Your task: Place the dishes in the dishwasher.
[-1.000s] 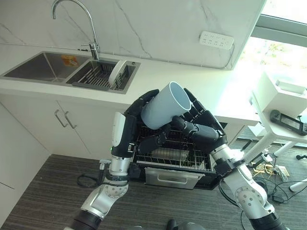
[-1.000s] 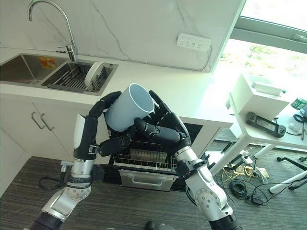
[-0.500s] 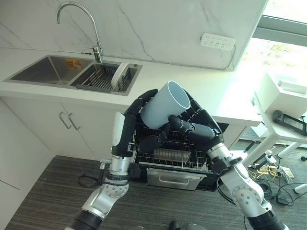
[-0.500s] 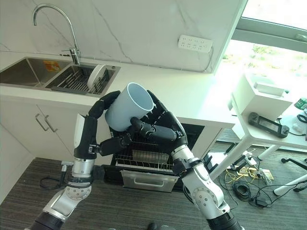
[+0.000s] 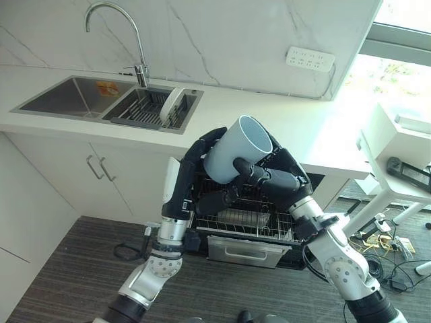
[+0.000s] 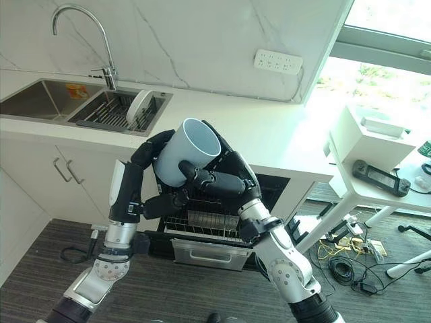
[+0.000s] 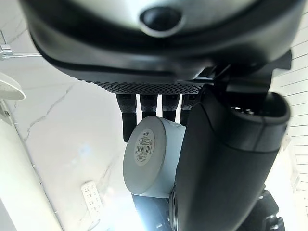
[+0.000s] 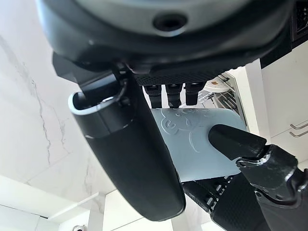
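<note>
A light blue cup is held in the air, tilted with its mouth up and away from me. My left hand curls round its lower side, thumb under it. My right hand wraps the other side, thumb across the cup's front. The left wrist view shows the cup's labelled base past the fingers; in the right wrist view the cup's wall lies between thumb and fingers. Below the hands the dishwasher's wire rack is pulled out from under the counter, with a dish lying in it.
A white plate stands in the drain rack of the sink, with a tall tap behind. The white counter runs rightwards. A side table with a controller stands at the far right.
The camera has turned a little, so the sink sits further right. Both hands keep the cup; the right thumb now lies further across its front.
</note>
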Tool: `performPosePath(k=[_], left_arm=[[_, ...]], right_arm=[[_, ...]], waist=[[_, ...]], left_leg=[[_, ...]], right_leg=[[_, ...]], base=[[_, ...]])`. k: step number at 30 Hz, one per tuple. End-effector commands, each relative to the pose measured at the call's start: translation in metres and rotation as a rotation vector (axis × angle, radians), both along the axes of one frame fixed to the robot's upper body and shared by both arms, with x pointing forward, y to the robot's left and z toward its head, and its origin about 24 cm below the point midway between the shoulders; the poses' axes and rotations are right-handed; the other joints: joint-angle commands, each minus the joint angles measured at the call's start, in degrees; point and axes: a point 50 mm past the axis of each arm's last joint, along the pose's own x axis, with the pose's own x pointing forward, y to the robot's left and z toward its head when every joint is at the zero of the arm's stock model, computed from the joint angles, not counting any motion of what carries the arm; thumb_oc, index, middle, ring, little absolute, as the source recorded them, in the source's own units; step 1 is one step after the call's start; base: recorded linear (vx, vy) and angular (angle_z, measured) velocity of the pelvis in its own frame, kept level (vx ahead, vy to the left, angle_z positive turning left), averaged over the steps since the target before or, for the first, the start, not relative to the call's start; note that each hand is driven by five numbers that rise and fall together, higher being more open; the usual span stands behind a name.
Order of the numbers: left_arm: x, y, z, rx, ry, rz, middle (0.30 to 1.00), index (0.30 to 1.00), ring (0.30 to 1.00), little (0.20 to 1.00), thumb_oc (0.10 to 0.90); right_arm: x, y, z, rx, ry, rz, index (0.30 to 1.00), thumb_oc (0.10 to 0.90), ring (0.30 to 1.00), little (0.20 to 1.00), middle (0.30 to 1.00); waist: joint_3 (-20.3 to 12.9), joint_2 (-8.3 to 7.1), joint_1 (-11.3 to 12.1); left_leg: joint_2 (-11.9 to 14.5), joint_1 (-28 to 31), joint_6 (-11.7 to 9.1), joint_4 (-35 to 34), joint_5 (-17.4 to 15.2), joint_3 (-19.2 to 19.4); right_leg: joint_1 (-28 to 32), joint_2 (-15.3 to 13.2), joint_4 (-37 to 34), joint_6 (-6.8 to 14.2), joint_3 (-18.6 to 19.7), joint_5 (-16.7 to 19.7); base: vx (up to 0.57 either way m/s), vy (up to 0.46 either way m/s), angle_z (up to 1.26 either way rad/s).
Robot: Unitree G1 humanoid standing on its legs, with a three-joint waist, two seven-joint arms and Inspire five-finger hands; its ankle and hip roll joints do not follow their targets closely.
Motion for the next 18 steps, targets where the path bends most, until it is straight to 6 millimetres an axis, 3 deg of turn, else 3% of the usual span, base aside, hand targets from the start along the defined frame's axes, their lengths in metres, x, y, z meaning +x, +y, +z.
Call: performPosePath(k=[1, 18], left_arm=[[-0.01, -0.037, 0.037, 0.023, -0.214, -0.28, 0.3, 0.3, 0.3, 0.3, 0.4], [-0.015, -0.052, 0.036, 0.069, -0.187, -0.418, 0.3, 0.3, 0.3, 0.3, 0.4]], right_arm=[[0.002, 0.01, 0.07, 0.168, -0.318, 0.03, 0.9, 0.8, 0.9, 0.9, 0.9], [0.003, 0.016, 0.071, 0.146, -0.328, 0.053, 0.9, 0.8, 0.9, 0.9, 0.9]], waist=[[-2.5, -0.71, 0.7], [-2.6, 0.01, 0.3]], left_leg=[[1.5, 1.7, 0.5, -2.8, -5.6, -0.3], [1.4, 1.5, 0.4, -2.8, -5.5, -0.2]], right_leg=[[4.6, -5.7, 0.1, 9.0, 1.4, -5.1], [4.5, -5.8, 0.1, 8.8, 1.5, -5.5]], base=[[0.0, 0.0, 0.0], [0.0, 0.0, 0.0]])
